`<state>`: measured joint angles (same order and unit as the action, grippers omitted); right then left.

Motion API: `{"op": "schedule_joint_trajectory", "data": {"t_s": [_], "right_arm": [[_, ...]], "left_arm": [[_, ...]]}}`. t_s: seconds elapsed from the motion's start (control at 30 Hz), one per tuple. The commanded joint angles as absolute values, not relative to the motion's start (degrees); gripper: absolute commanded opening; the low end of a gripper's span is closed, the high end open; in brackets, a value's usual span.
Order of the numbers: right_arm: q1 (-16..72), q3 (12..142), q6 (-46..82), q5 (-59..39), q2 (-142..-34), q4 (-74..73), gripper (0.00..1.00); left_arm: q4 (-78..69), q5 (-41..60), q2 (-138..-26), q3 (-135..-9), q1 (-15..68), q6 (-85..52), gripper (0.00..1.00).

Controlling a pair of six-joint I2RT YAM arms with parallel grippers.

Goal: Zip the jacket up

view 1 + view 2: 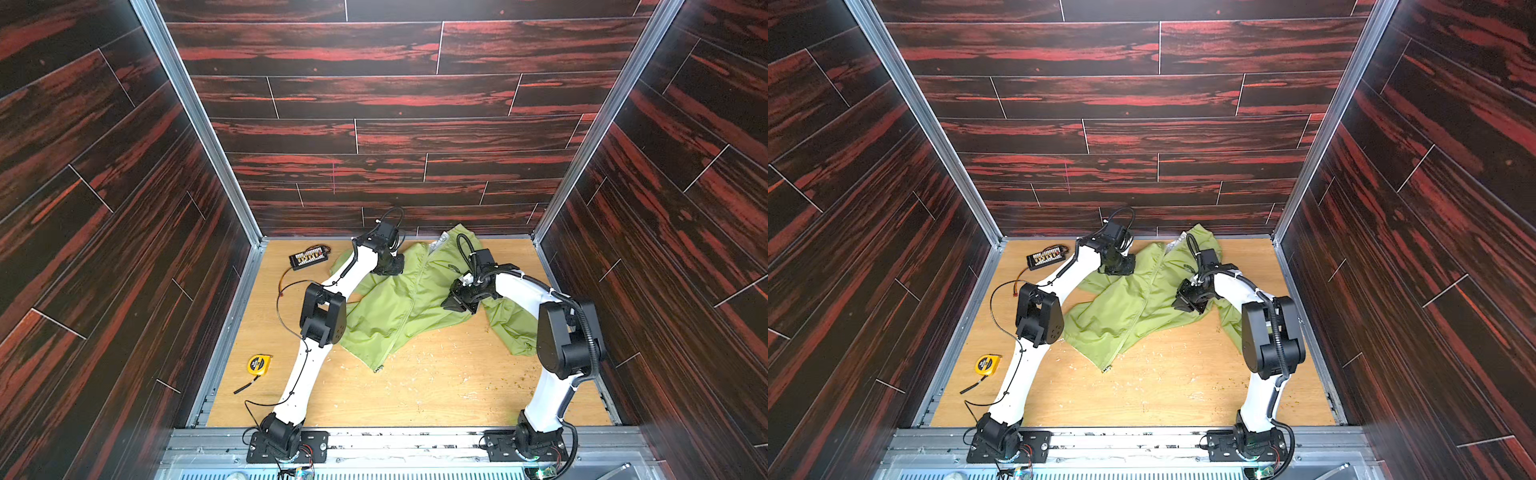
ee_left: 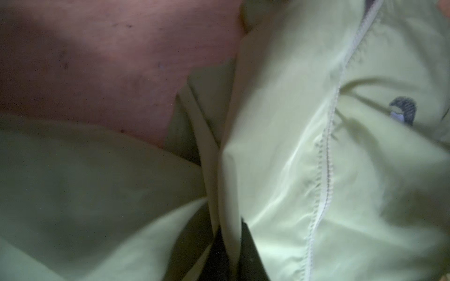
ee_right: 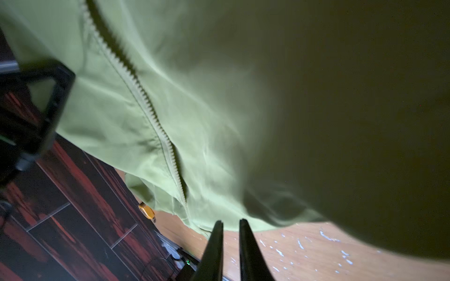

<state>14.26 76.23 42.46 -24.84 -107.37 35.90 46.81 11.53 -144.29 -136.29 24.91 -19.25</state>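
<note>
- The jacket (image 1: 399,307) lies crumpled by the far edge of the desk (image 1: 436,390), zipper (image 1: 413,303) facing up.
- The left gripper (image 2: 231,233) is clamped on a fold of the jacket.
- The right gripper (image 3: 230,222), jaws almost together, is over the jacket's front, beside the zipper; whether cloth is caught cannot be told.

Stereo head: mounted high over the near edge of the surface (image 1: 415,395), tilted steeply down and forward. Both top views hold the whole surface and the panelled walls (image 1: 374,104) (near-identical frames, shifted slightly sideways).

Left wrist camera: very near, almost against the jacket (image 2: 292,146), so the view is blurred. The left gripper (image 2: 230,245) is just in view.

Right wrist camera: low and close, looking along the right gripper (image 3: 230,221), across the jacket's zipper (image 3: 146,97) towards a side wall. It shares the tape measure (image 3: 146,211) with both top views.
</note>
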Motion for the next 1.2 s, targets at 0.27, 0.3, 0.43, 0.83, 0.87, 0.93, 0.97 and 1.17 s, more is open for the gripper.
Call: {"op": "schedule_joint_trajectory", "data": {"t_s": [0.27,0.3,0.43,0.83,0.87,0.93,0.97,1.17], "right_arm": [[10.9,73.7,37.5,-24.5,-101.9,40.4,0.0],[10.4,73.7,36.8,-24.8,-101.3,40.9,0.0],[9.0,75.8,33.6,-26.0,-101.1,43.8,0.0],[10.8,81.9,34.1,-32.6,-104.4,45.5,0.28],[11.7,81.0,35.5,-33.1,-104.3,44.4,0.33],[13.9,78.6,38.5,-34.3,-103.9,41.3,0.42],[14.8,77.8,39.8,-34.8,-103.8,39.9,0.45],[19.8,72.7,47.6,-36.7,-106.0,30.6,0.5]], "left_arm": [[46.5,4.6,-140.3,-135.7,19.2,-26.0,0.0],[46.3,4.2,-140.0,-135.3,18.9,-26.6,0.0],[46.1,1.8,-139.0,-134.1,17.6,-28.7,0.0],[45.0,4.9,-139.6,-136.5,16.1,-30.9,0.12],[45.2,5.3,-139.2,-136.4,16.0,-30.9,0.2],[45.7,6.0,-137.7,-135.5,16.2,-30.5,0.34],[45.9,6.1,-136.7,-134.9,16.2,-30.4,0.38],[45.9,5.7,-127.4,-125.1,17.0,-29.6,0.43]]}}
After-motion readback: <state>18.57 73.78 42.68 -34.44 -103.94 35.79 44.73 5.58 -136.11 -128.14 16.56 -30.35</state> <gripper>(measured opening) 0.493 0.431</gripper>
